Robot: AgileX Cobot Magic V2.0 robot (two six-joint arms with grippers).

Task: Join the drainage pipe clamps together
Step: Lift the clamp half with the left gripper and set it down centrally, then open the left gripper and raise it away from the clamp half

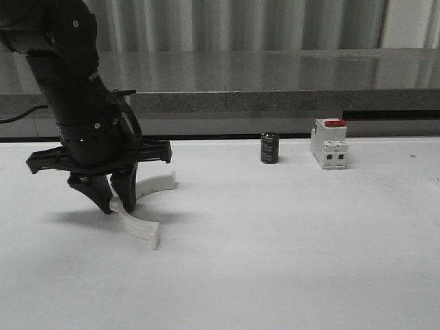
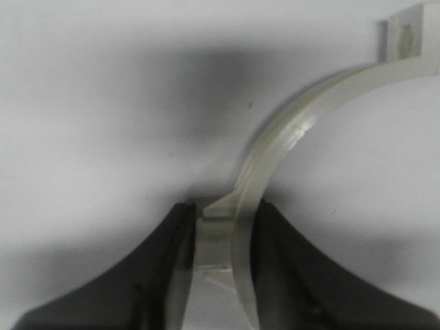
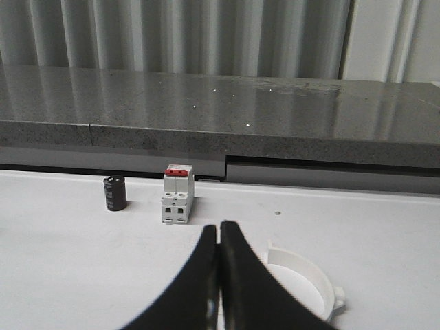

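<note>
Clamps sit apart on our white table (image 1: pixel 289 261). Our left gripper (image 1: pixel 115 203) reaches down at the table's left side, its jaws nearly closed and pinching the middle tab of one clamp half (image 1: pixel 141 228), whose arc curves both back and toward the near edge with its ends resting on the surface. From the left wrist we see its fingers (image 2: pixel 289 275) squeezing that tab. Just behind lies the other arm of that clamp half. Our right gripper (image 3: pixel 218 275) hangs with fingers pressed together, holding nothing; beside it rests the second clamp half (image 3: pixel 302 278). Farther back stand a dark cylinder (image 1: pixel 269 148) and a white switch (image 1: pixel 328 144).
</note>
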